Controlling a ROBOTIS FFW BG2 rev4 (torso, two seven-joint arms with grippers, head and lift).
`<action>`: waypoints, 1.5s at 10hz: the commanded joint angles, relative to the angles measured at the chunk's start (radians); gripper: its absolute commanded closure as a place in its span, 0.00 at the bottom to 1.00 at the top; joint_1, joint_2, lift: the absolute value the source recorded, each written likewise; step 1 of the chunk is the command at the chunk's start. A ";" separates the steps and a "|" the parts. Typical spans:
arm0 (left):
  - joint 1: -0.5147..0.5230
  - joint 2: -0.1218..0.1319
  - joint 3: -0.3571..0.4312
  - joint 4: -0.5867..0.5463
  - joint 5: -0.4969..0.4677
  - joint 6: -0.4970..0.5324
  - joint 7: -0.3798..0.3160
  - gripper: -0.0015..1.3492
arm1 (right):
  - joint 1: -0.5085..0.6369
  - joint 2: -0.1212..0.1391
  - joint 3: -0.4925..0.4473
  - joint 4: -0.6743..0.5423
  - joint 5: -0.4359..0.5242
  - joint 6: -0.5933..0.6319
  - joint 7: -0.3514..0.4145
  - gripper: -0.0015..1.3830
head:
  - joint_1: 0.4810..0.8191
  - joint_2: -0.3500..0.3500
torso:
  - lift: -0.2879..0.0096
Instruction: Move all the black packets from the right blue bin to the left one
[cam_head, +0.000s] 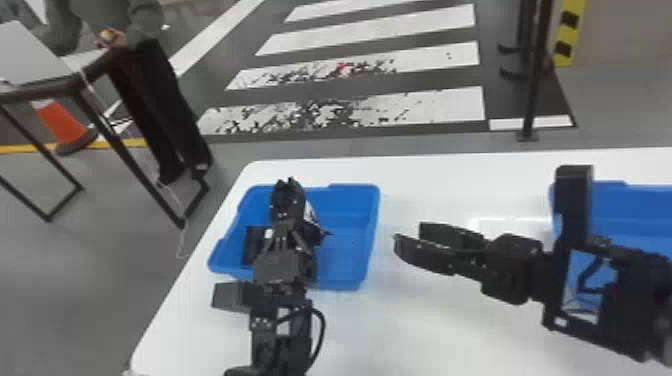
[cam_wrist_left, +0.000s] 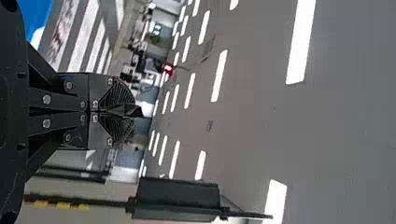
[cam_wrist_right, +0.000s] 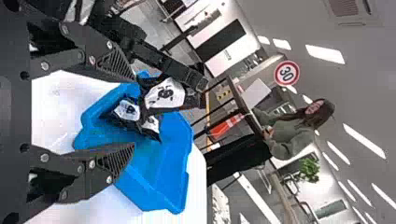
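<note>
Right gripper (cam_head: 407, 235), jaws apart, between the left bin (cam_head: 369, 235) and the right bin (cam_head: 642, 205), above the white counter (cam_head: 400, 330). Loose black packet (cam_head: 253, 245), lying in the left side of the left bin; left gripper (cam_wrist_left: 135, 111), jaws closed on a black-and-white packet (cam_wrist_right: 166, 94) over that bin. Best handling: lower it well inside the walls, open fully, then lift straight clear so the wrapper does not snag.

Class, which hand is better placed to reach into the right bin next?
Right, probably: the right hand is open and empty, nearer the right bin; the left hand is over the left bin.
</note>
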 joint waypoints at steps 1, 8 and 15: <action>-0.070 0.006 0.062 0.095 -0.108 0.030 0.059 0.90 | 0.016 0.000 -0.049 -0.001 0.026 -0.007 0.007 0.10 | 0.63 1.00 | 0.40; -0.021 -0.020 0.030 -0.042 0.007 0.045 -0.007 0.10 | 0.209 0.065 -0.561 -0.242 0.535 0.182 -0.027 0.11 | 0.63 0.82 | 0.40; 0.114 -0.040 0.076 -0.241 0.017 0.173 -0.093 0.10 | 0.170 0.069 -0.713 -0.105 0.611 0.396 -0.061 0.10 | 0.63 0.45 | 0.40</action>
